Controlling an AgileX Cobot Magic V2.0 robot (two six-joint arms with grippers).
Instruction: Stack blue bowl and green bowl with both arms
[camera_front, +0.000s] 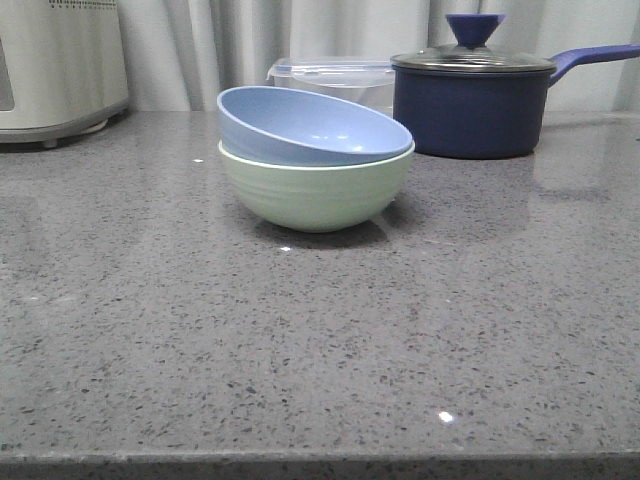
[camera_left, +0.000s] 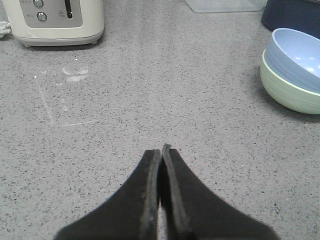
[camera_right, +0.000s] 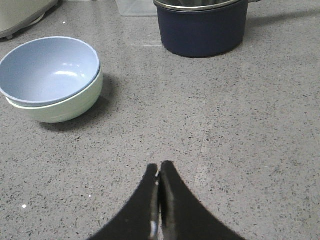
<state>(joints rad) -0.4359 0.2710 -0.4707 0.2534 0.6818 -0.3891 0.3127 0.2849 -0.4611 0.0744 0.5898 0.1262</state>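
**Op:** Nearest to me, both grippers are over bare grey speckled stone worktop (camera_front: 320, 350). Left gripper (camera_left: 161, 150): black wedge fingers pressed together, nothing between them. Right gripper (camera_right: 159, 167): same, fingers together, empty. Neither arm shows in the front view.

**Log:** Bowls?

**Op:** Mid-worktop, a little toward the far edge. Green bowl (camera_front: 315, 190) sits on the stone: round, matte, pale mint, faint horizontal ridges outside, lighter rim. Blue bowl (camera_front: 310, 128) is nested inside it: matte powder blue, smooth-sided, tilted, its left rim riding higher than the right in the front view. Both well apart from either gripper.

**Log:** Farther back?

**Op:** Along the far edge: a dark navy saucepan (camera_front: 470, 110) with glass lid and knob, handle pointing right; a clear plastic container (camera_front: 335, 78) beside it, behind the bowls; a cream appliance (camera_front: 60, 65) at the far left corner.
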